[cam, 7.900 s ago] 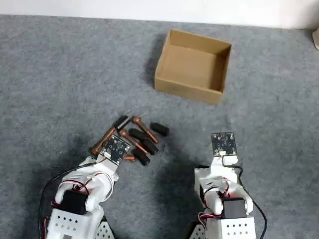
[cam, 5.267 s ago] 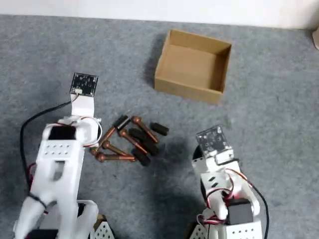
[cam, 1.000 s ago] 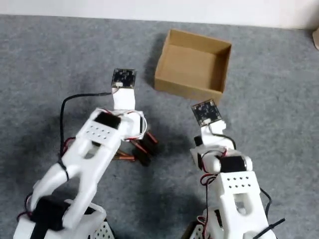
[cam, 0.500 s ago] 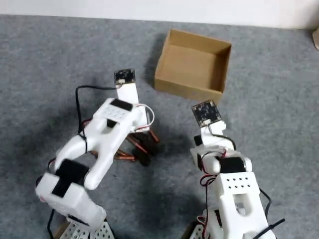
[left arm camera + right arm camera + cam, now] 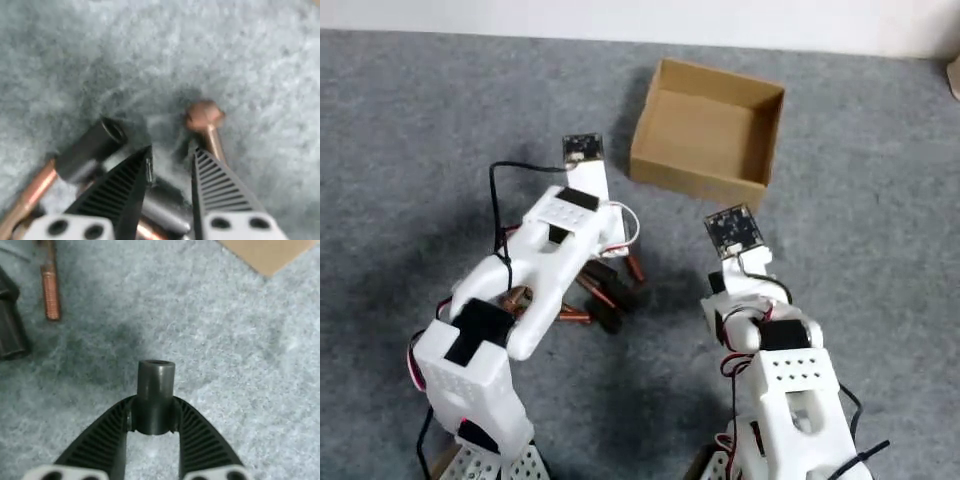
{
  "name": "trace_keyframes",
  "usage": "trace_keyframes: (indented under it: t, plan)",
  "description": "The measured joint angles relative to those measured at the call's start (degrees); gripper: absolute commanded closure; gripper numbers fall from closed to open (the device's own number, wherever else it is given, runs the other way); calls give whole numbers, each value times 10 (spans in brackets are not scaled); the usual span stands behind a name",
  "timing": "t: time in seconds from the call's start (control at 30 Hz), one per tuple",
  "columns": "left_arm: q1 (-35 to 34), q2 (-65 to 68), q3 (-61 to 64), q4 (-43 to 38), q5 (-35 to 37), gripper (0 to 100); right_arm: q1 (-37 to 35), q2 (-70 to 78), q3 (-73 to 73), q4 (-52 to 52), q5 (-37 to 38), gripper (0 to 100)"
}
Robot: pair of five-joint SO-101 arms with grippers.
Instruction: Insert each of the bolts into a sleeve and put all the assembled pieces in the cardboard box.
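Observation:
My left gripper (image 5: 171, 150) hangs low over the pile, open by a narrow gap. One fingertip stands beside a black sleeve (image 5: 90, 147). The other touches the shaft of a copper bolt (image 5: 205, 116). Another bolt (image 5: 25, 200) and a second sleeve (image 5: 160, 212) lie under the fingers. In the high view the left arm (image 5: 555, 250) covers much of the pile (image 5: 600, 295). My right gripper (image 5: 154, 412) is shut on a black sleeve (image 5: 156, 380), held above the carpet right of the pile. The cardboard box (image 5: 665, 170) stands empty at the back.
Near the right gripper lie a copper bolt (image 5: 49, 285) and a black sleeve (image 5: 10, 325), and a corner of the box (image 5: 270, 252) shows beyond. The right arm (image 5: 760, 330) stands close to the pile. Grey carpet (image 5: 880, 250) covers the table.
The left arm has swung from the left side over the pile and stretched farther toward the box in the last second. The right arm rose earlier and has kept still since.

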Motion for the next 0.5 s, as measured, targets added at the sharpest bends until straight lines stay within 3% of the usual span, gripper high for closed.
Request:
trace_keyframes:
  t: [0.3,0.5]
  plan:
    - [44,-117,-1,53,0,867,0,0,3,0,0,995]
    - [41,-62,-2,24,0,867,0,0,30,-24,0,995]
